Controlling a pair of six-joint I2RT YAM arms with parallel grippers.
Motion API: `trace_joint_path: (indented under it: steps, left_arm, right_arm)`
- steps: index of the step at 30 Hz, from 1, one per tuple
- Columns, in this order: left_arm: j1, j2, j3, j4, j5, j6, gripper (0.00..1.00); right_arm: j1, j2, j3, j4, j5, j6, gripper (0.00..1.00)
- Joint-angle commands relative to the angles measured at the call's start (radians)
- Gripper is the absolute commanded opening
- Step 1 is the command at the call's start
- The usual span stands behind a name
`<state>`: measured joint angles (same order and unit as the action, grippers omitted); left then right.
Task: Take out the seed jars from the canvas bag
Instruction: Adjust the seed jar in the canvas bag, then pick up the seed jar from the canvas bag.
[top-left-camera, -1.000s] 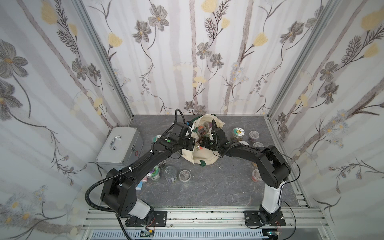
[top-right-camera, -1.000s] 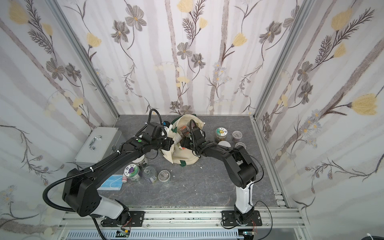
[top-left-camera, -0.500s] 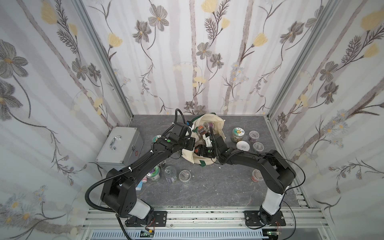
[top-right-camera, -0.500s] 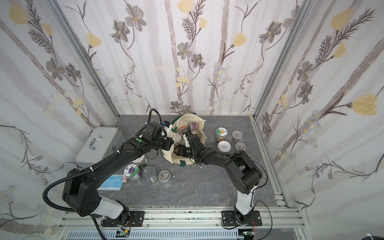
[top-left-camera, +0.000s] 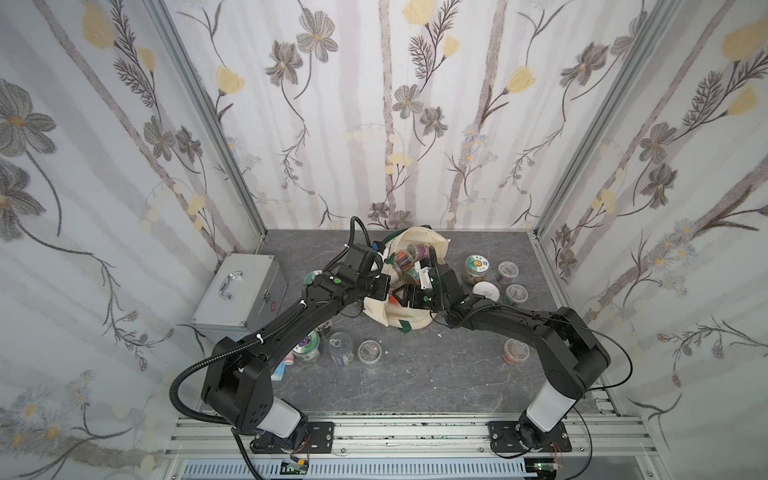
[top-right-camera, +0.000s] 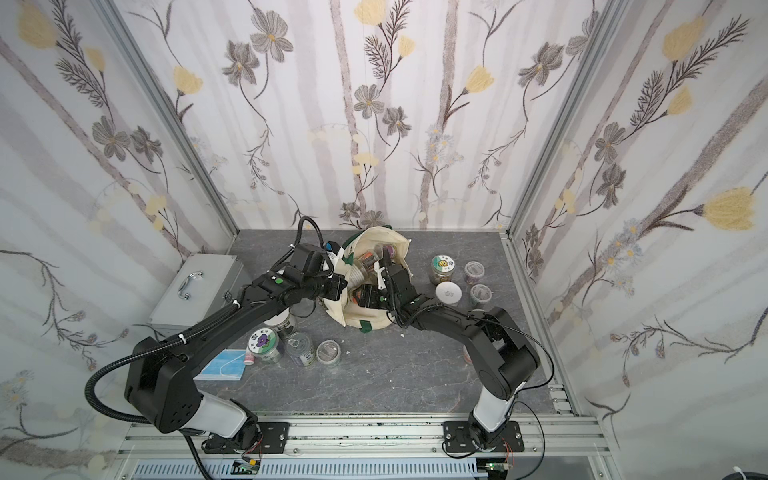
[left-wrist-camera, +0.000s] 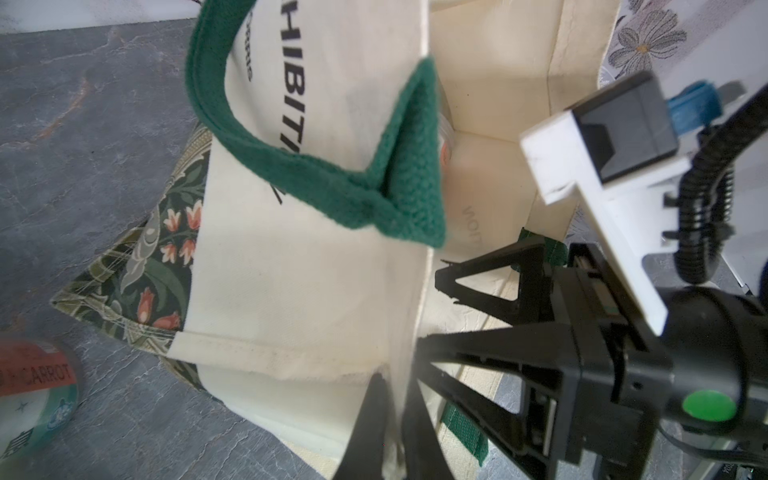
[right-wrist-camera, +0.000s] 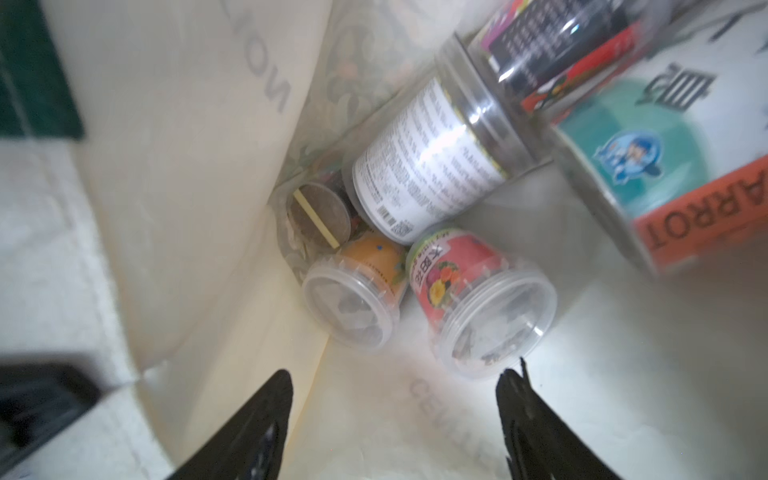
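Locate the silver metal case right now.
In both top views the silver metal case lies on the robot's left, against the side wall, apart from the canvas bag further right.

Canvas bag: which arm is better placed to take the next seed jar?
Right: right claw is open inside the canvas bag facing the pink-labelled jar; left claw pinches its rim.

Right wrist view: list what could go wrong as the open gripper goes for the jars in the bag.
1. The pink-labelled jar and orange-labelled jar lie side by side, so the open right gripper may wedge between them or shove both deeper.
2. The left gripper pinches only the edge of the canvas bag; if it slips, the mouth could collapse.
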<state>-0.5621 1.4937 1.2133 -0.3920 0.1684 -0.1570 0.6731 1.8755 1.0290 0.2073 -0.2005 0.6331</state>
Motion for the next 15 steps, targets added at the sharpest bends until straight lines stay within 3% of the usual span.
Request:
trace_joint_path:
  steps: [1,15]
  left_arm:
    - [0.0,0.007,0.011,-0.023,-0.001,0.009,0.09]
    - [0.001,0.017,0.017,-0.027,0.005,0.011,0.09]
  right_arm:
    - [-0.006,0.016,0.042,-0.01,0.086,-0.104,0.81]
    - [-0.023,0.179,0.227,-0.028,-0.032,-0.228,0.84]
